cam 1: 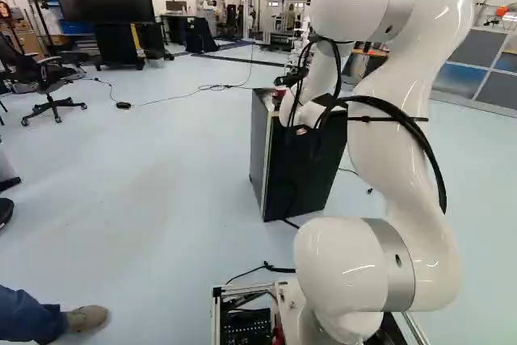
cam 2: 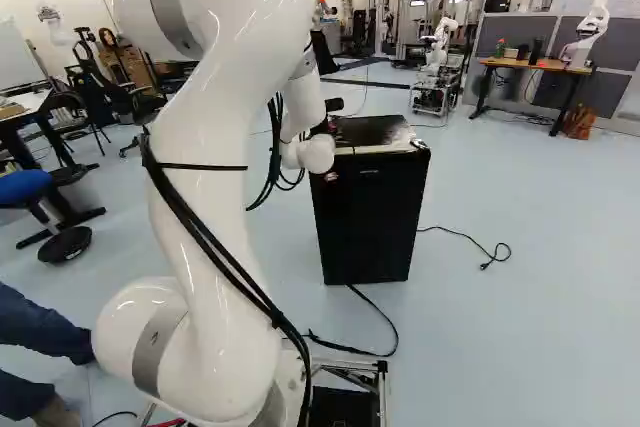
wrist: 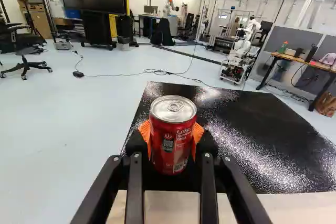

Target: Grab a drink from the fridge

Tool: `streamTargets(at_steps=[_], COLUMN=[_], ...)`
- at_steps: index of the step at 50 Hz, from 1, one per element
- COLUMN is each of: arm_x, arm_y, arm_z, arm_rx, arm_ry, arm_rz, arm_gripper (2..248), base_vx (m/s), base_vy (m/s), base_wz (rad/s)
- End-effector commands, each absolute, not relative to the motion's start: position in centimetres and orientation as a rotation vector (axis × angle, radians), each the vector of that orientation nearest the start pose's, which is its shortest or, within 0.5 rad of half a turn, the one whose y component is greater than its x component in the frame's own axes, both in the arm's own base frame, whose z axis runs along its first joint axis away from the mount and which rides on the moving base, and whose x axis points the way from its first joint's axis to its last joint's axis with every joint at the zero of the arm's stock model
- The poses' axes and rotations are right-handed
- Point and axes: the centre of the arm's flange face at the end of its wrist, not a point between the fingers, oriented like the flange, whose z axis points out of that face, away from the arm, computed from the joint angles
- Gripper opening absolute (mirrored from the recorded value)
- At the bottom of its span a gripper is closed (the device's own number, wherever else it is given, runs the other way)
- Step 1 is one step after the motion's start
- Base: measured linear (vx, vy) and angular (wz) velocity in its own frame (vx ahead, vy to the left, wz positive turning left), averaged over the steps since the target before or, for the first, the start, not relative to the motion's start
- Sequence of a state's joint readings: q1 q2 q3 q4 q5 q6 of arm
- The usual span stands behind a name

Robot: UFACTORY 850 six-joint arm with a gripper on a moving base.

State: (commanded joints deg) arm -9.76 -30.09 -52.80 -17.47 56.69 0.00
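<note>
Plainly, end effector (cam 2: 322, 128) part-open, gripping a red soda can (wrist: 172, 137) from both sides, over the black fridge (cam 2: 370, 217)

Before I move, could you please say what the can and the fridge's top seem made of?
The red can looks like painted metal, probably aluminium: its bare lid shines silver around the pull tab. The fridge's top looks glossy black, with pebbled glints suggesting coated sheet metal, though textured plastic is possible.

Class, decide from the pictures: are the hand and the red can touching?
Touching. In the wrist view the can sits between the hand's two orange pads, which meet it from opposite sides.
</note>
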Motion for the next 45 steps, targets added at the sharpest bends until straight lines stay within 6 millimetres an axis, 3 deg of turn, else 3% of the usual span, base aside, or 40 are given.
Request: streamTargets(at_steps=[45], arm_x=[57.7], arm_y=[-7.6], arm_z=[39.8], arm_rx=[-2.362], arm_ry=[-0.267], arm_rz=[-2.109], arm_gripper=[95], base_vx=[0.0], base_vy=[0.0], base_wz=[0.0])
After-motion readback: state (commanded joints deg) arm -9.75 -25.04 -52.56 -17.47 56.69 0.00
